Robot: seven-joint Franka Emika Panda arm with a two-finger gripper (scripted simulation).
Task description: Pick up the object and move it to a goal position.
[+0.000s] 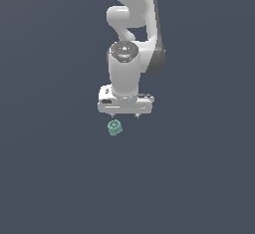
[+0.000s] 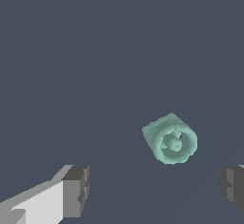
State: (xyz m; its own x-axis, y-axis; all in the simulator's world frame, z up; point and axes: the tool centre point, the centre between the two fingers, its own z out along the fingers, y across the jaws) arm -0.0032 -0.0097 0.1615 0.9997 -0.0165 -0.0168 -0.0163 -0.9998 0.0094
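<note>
The object is a small teal-green knobbly chunk with a ringed top, lying on the dark grey floor. In the exterior view it sits just below the white gripper and slightly toward that view's left. The wrist view shows the object on the floor ahead of the gripper, apart from both fingers. One dark pad and the other dark pad stand wide apart with nothing between them, so the gripper is open.
The white arm rises above the gripper toward the exterior view's top. A plain dark grey floor lies all around, with no other object in view.
</note>
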